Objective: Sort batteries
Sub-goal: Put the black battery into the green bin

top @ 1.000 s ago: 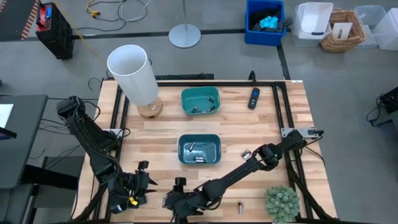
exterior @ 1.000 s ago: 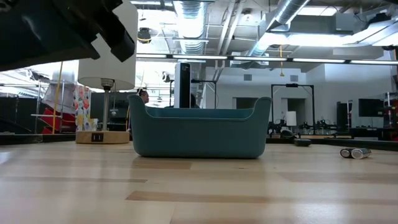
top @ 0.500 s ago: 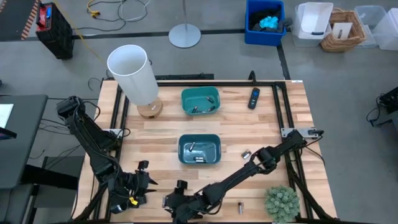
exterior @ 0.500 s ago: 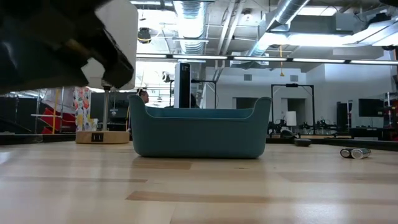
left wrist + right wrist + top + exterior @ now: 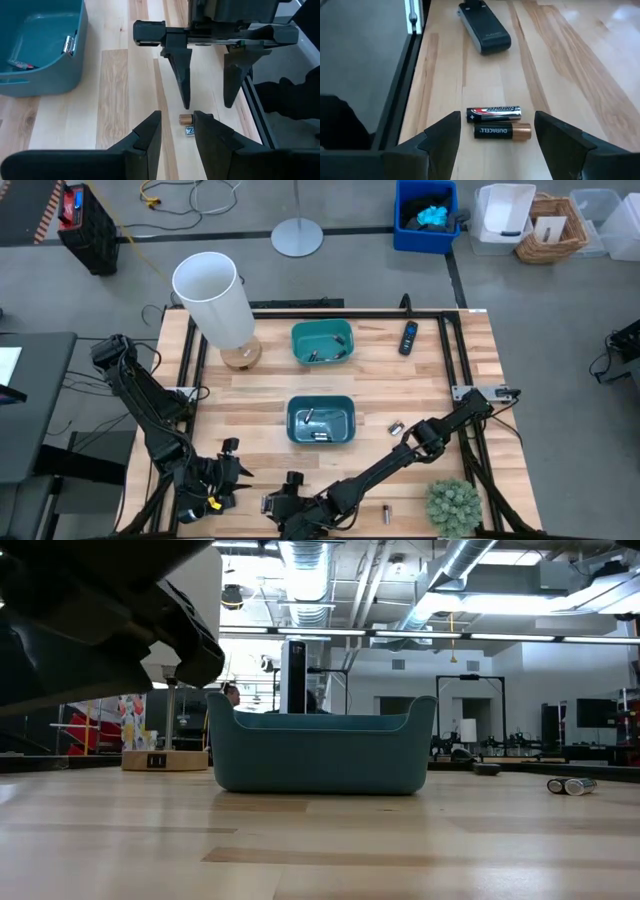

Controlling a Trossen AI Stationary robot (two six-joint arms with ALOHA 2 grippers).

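Two batteries [image 5: 495, 122] lie side by side between the right gripper's [image 5: 496, 132] spread jaws, near a black stapler; left gripper's [image 5: 176, 131] jaws are parted, empty.

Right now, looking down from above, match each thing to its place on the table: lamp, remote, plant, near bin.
Things:
1. lamp
2. remote
3. plant
4. near bin

Places:
a. middle of the table
b. near right corner
c. far left corner
d. right of the far bin

Pairs: 1-c, 2-d, 3-b, 4-a
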